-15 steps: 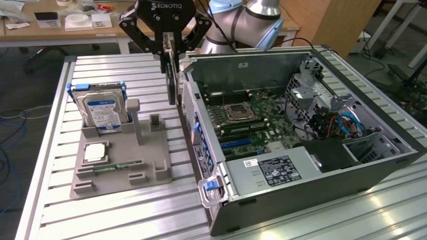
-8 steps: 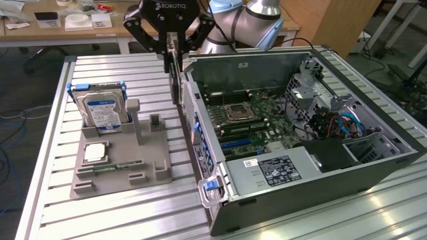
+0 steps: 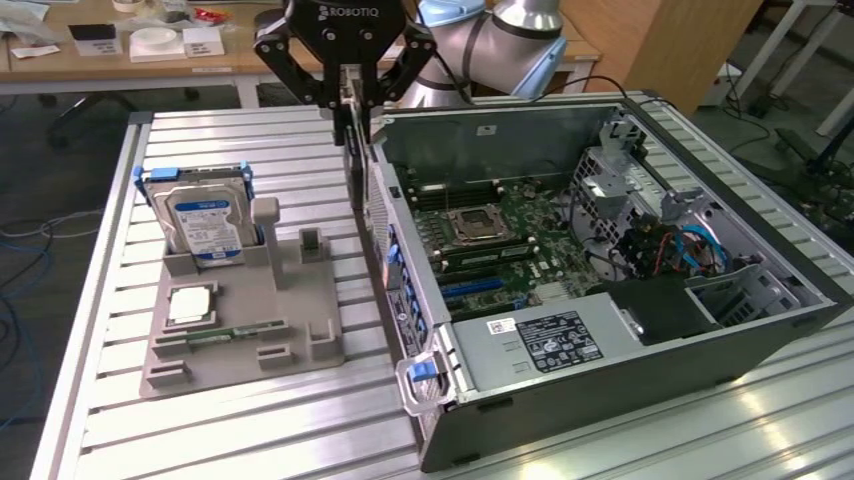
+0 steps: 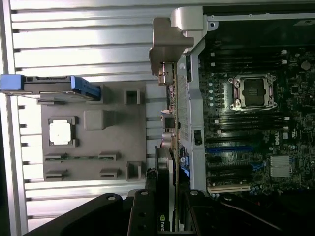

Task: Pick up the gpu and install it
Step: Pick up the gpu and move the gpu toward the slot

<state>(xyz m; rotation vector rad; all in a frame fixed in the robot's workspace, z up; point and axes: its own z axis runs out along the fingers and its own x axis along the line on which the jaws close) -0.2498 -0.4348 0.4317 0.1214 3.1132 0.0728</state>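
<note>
Gpu (image 3: 356,160) (seen edge-on) hanging upright, pinched by my fingers (image 3: 307,80), over the desk (image 3: 200,130) between the grey parts tray (image 3: 287,300) and the open computer case (image 3: 641,370).

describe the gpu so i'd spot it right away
Find the open computer case. Just outside its wall on the exterior view's left, the gripper holds the gpu edge-on. It's a slim dark card, unlike the blue-labelled hard drive nearby.
</note>
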